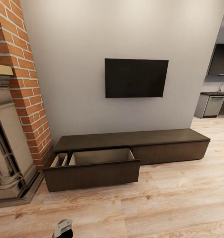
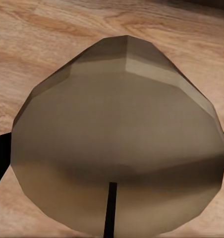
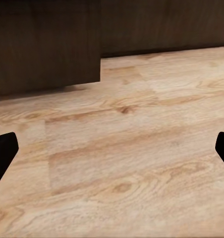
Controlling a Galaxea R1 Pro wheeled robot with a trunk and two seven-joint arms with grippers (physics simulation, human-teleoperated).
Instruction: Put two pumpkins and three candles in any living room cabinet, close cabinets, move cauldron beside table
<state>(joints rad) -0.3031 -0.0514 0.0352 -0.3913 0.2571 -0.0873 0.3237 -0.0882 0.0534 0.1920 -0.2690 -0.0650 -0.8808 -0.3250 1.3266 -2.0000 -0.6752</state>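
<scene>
A cream-tan candle with a thin dark wick looms very close in the left wrist view, and my left gripper is shut on it, a dark finger showing at each side. That gripper sits low over the plank floor, in front of the cabinet. The cabinet's left drawer stands pulled out, and the part of its pale interior that I can see is bare. My right gripper is open above the floor, facing the drawer's dark front. Pumpkins, cauldron and table are out of view.
A red brick fireplace with a stone surround stands left of the cabinet. A black TV hangs on the wall above it. At the far right the kitchen opens. Wood floor stretches before the cabinet.
</scene>
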